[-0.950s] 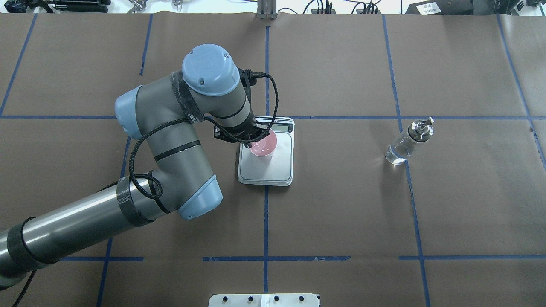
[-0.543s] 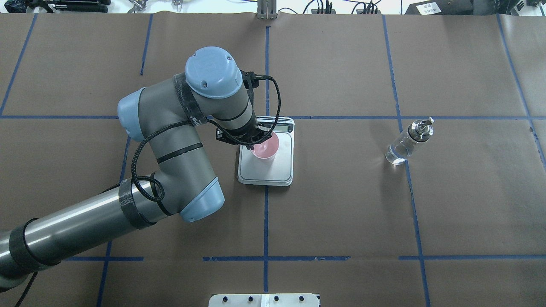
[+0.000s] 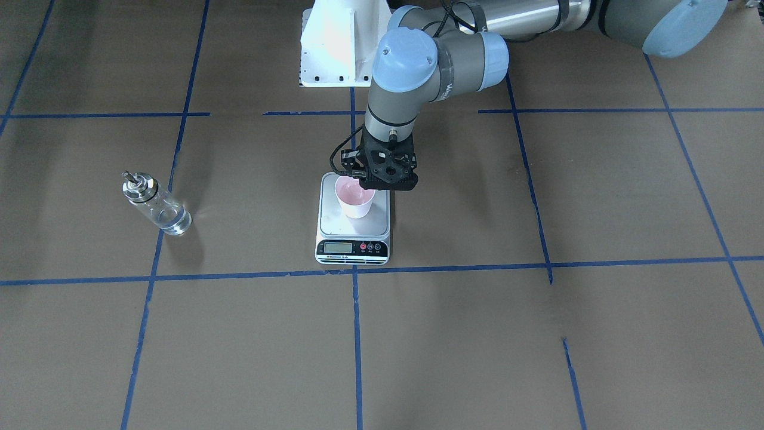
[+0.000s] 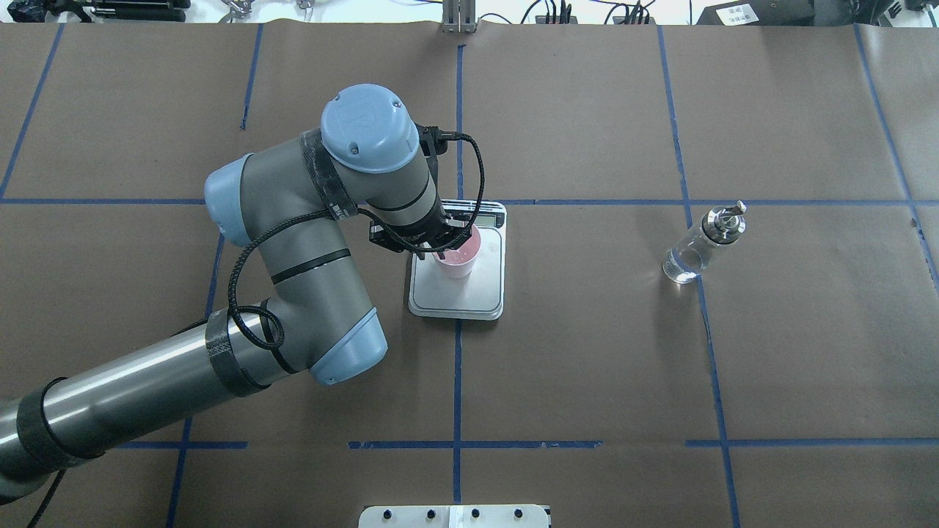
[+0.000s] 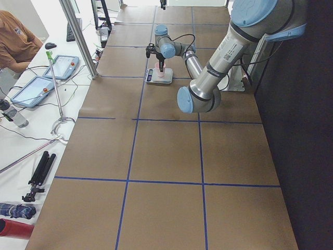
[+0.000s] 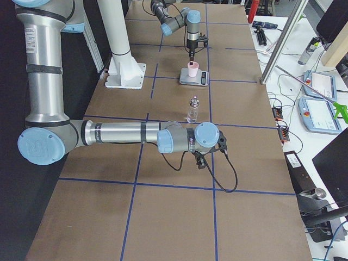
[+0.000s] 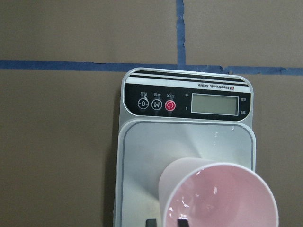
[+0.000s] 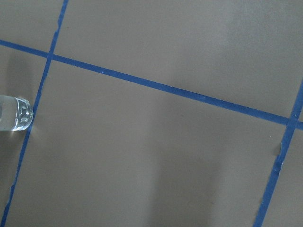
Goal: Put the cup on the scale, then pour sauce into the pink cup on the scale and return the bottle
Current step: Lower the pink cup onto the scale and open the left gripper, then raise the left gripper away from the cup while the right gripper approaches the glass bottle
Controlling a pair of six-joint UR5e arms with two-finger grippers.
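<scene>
The pale pink cup (image 4: 456, 258) stands upright over the scale's silver platform (image 4: 469, 293), near its display end. My left gripper (image 4: 439, 253) is opening at the cup's wall. In the left wrist view one finger (image 7: 150, 222) is outside the cup (image 7: 220, 196) and the other inside. I cannot tell whether the cup's base touches the platform (image 7: 156, 151). The clear glass bottle (image 4: 697, 246) with its metal spout stands alone far to the right on the table. My right gripper (image 6: 200, 163) shows only in the exterior right view, near the bottle (image 6: 192, 109); it is open.
The table is covered in brown paper with blue tape lines. The white robot base (image 3: 337, 45) is at the robot's side edge. Tablets, cables and an operator (image 5: 15, 41) are beyond the far edge. Bare paper lies between scale and bottle.
My left arm has shifted slightly to the right and the cup has come down a little over the scale's platform. The bottle has not moved.
</scene>
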